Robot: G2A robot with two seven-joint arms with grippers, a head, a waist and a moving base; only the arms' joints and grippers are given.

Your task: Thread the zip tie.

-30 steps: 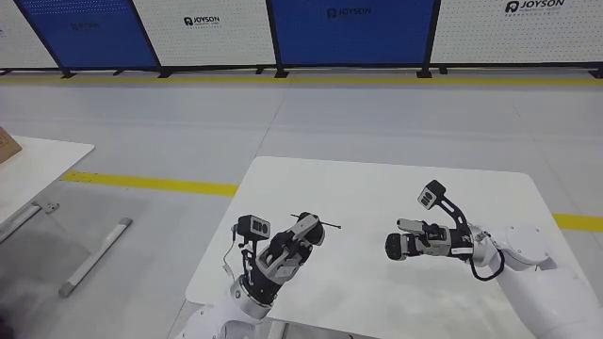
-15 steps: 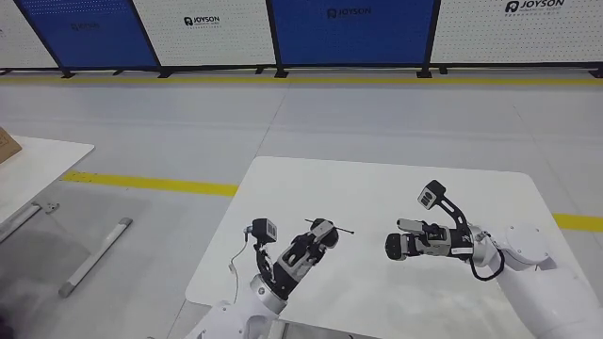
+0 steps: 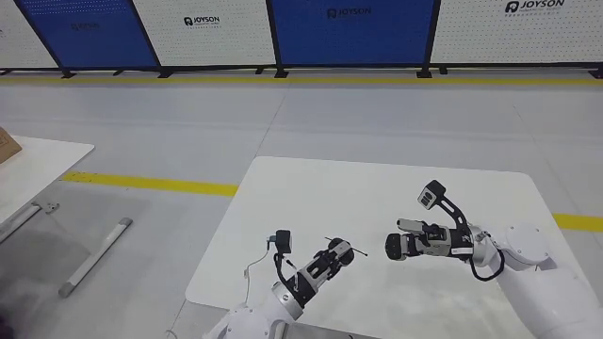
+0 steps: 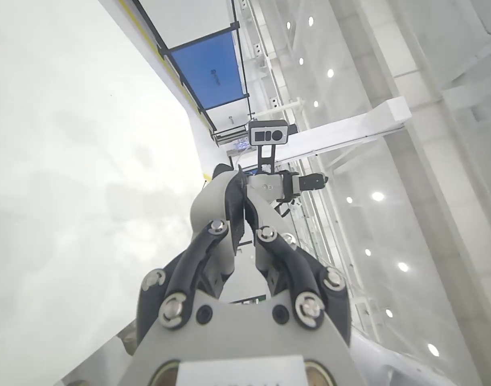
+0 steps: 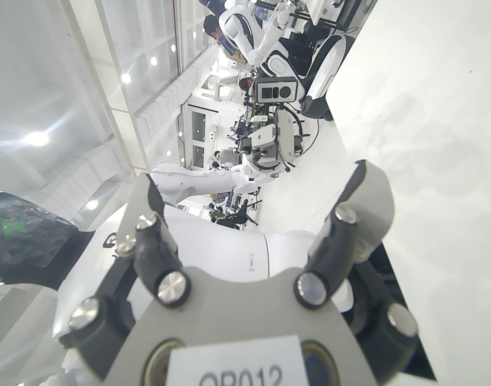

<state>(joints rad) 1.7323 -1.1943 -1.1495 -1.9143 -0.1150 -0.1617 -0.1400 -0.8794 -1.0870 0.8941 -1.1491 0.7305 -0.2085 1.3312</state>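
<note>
At lower centre of the top view, the left gripper (image 3: 341, 250) hangs over the near part of the white table (image 3: 396, 184). Its fingers are pressed together on the black zip tie (image 3: 358, 250), whose thin ends stick out on either side of the tips. Just to the right, near but apart, the right gripper (image 3: 390, 246) points towards it. The right wrist view adds that the right gripper (image 5: 255, 186) has its fingers (image 5: 364, 186) spread wide with nothing between them. The left wrist view adds that the left gripper (image 4: 239, 186) has its dark pads (image 4: 235, 218) closed flat against each other; the tie is too slim to make out with certainty at that angle. On markings, the pegboard panels (image 3: 353, 9) along the top of the frame, blue and white by turns, each carry a small printed logo. A white printed label (image 5: 233, 359) sits on the right gripper's base plate. The tabletop is plain matt white. The floor (image 3: 377, 113) is pale grey and crossed by a yellow line (image 3: 141, 183), and a second table (image 3: 38, 165) stands at the left edge. The right wrist view takes in ceiling lights (image 5: 36, 138) and another white robot (image 5: 245, 29) in the room behind.
</note>
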